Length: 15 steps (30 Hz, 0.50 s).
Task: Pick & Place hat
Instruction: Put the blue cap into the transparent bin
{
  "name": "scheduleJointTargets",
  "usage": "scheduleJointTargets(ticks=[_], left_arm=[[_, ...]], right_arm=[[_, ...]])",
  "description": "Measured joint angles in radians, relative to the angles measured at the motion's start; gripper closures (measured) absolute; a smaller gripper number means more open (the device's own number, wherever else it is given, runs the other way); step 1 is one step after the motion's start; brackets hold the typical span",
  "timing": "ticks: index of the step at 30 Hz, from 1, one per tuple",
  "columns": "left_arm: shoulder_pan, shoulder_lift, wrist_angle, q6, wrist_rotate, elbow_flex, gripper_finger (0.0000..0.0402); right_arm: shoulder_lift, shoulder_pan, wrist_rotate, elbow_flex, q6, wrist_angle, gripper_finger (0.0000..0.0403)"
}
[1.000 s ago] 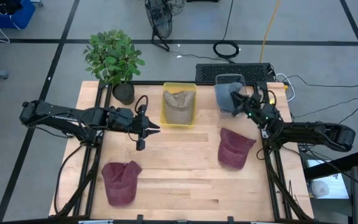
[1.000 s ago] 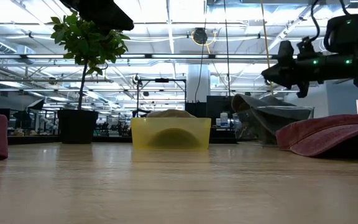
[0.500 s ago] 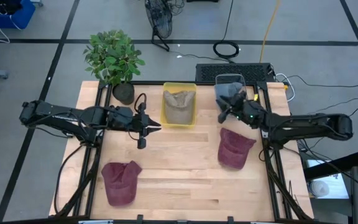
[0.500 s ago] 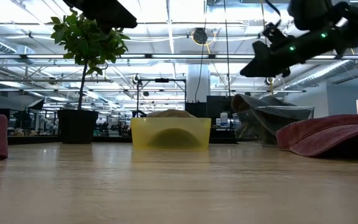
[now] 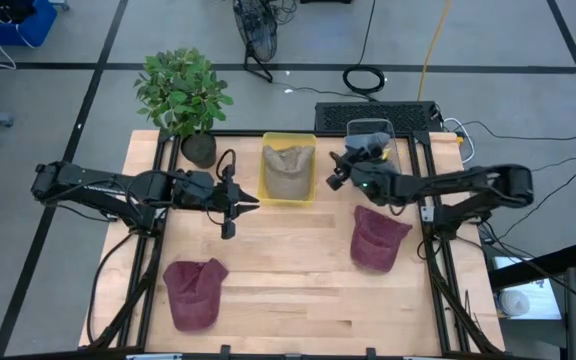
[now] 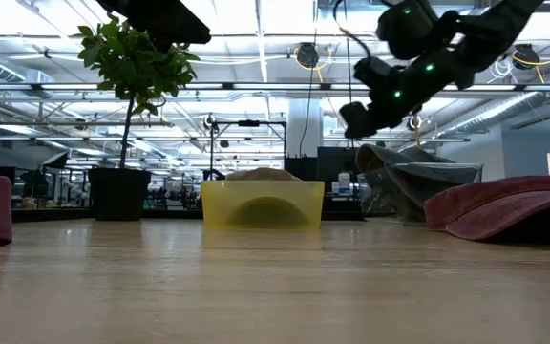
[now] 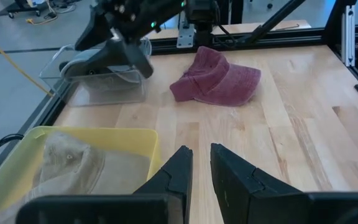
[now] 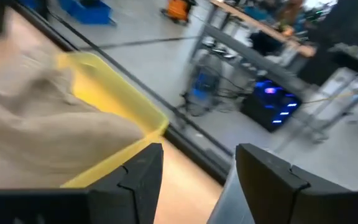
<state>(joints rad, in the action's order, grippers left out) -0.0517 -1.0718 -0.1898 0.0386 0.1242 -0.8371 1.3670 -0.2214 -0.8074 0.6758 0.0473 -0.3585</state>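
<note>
Two maroon hats lie flat on the wooden table, one at the near left [image 5: 193, 293] and one at the right [image 5: 376, 240]. A tan hat [image 5: 288, 172] sits in the yellow bin [image 5: 265, 170]. A grey hat [image 5: 366, 148] rests in the clear bin [image 5: 368, 126]. My right gripper [image 5: 334, 176] hangs open in the air between the two bins, close to the yellow bin's corner [image 8: 123, 99], with nothing between its fingers. My left gripper [image 5: 251, 205] hovers left of the yellow bin, its fingers [image 7: 179, 171] a narrow gap apart and empty.
A potted plant [image 5: 183, 95] stands at the table's far left corner. Black frame rails run along the table's left and right edges. Bare wood lies between the two maroon hats in the table's middle and near part.
My right gripper has swung from over the clear bin toward the table's left. It now hangs between the clear bin and the yellow bin, and the arm is stretched farther across the table. The grey hat stays in the clear bin.
</note>
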Motion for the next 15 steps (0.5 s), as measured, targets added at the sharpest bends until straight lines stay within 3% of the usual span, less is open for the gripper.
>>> scheduleJointTargets(ticks=[9, 15], left_arm=[[0.0, 0.0, -0.028, 0.0, -0.001, 0.0, 0.0337], [0.0, 0.0, -0.033, -0.015, -0.003, 0.0, 0.0337]], right_arm=[[0.064, -0.015, -0.249, 0.036, 0.07, -0.003, 0.0253], [0.032, -0.013, -0.266, 0.037, 0.092, -0.002, 0.0313]])
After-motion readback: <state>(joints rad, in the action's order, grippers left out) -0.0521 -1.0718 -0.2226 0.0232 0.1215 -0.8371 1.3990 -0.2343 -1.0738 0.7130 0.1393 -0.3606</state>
